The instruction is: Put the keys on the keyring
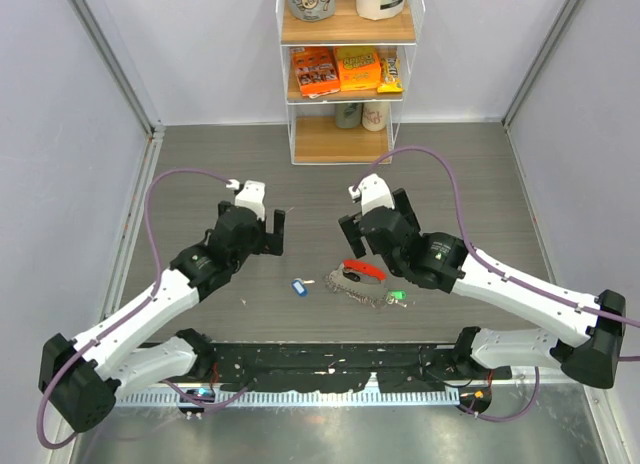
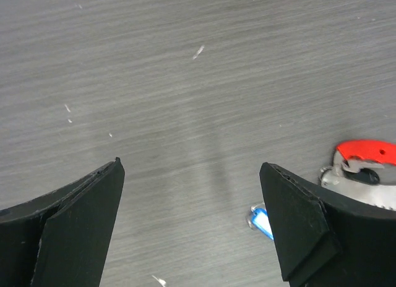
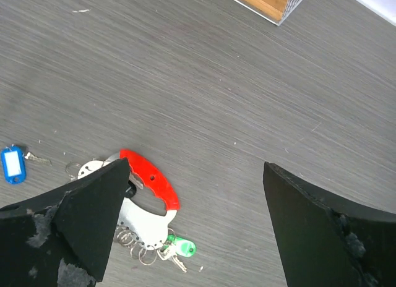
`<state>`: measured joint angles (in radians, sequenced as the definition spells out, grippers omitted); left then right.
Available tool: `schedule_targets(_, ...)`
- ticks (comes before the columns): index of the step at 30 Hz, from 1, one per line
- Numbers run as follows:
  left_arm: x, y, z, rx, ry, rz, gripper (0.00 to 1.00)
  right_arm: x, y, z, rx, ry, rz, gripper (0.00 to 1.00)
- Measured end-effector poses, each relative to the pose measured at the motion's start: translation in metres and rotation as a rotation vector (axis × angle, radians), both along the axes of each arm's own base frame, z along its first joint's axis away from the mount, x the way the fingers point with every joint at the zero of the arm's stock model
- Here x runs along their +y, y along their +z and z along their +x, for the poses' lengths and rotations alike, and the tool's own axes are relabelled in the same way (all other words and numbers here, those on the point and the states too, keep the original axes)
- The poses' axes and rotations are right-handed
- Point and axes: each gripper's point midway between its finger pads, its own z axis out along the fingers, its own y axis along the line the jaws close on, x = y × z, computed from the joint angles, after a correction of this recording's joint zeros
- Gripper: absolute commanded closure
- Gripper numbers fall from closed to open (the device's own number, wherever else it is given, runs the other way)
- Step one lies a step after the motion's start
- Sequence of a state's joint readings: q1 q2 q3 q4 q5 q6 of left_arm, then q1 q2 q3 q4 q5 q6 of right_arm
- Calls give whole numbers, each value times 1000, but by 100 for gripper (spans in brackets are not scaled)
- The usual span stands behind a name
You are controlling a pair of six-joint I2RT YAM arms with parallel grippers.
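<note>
Spread wide and holding nothing: left gripper (image 2: 192,169) and right gripper (image 3: 197,166), both hovering above the table (image 1: 450,184). Lying on the table between them: keyring (image 1: 362,272) with red fob, small rings bunched at its near end against the green key (image 1: 398,297); hooked on or only touching, cannot tell. Left of the keyring, apart from it: blue key (image 1: 298,286).

Grey wood-grain tabletop (image 1: 300,194); pale lilac walls (image 1: 60,134); white-framed wooden shelf unit (image 1: 330,144) at far edge
</note>
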<state>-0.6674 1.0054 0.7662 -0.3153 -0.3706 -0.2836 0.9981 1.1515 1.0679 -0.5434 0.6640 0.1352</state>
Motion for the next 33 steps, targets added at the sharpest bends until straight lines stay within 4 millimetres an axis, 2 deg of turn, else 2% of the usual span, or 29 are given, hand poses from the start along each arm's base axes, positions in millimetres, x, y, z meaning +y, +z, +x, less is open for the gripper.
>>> schedule_targets(3, 0, -6, -13, 15, 0, -70, 1, -3, -1, -3, -7, -6, -34, 5)
schedule_targets(6, 3, -20, -29, 37, -14, -119, 1, -6, 0, -1, -23, -3, -66, 5)
schedule_targets(8, 4, -31, -38, 55, -25, -129, 1, -4, -1, -1, -24, 28, -85, 0)
schedule_targets(9, 4, -35, -41, 63, -33, -132, 1, 0, -2, -1, -20, 49, -91, 5)
schedule_targets(11, 5, -38, -45, 68, -42, -136, 1, 8, -8, -3, -2, 110, -115, 8)
schedule_targets(15, 4, -36, -51, 39, -65, -182, 1, 30, -31, -9, 59, 251, -182, 14)
schedule_targets(22, 9, -42, -65, -10, -77, -254, 1, 53, -94, -42, 103, 553, -306, 13)
schedule_targets(25, 11, -38, -67, -37, -76, -286, 1, 60, -112, -55, 114, 663, -315, 13)
schedule_targets(33, 8, -22, -68, -97, -92, -346, 1, 92, -106, -54, 11, 786, -252, 17)
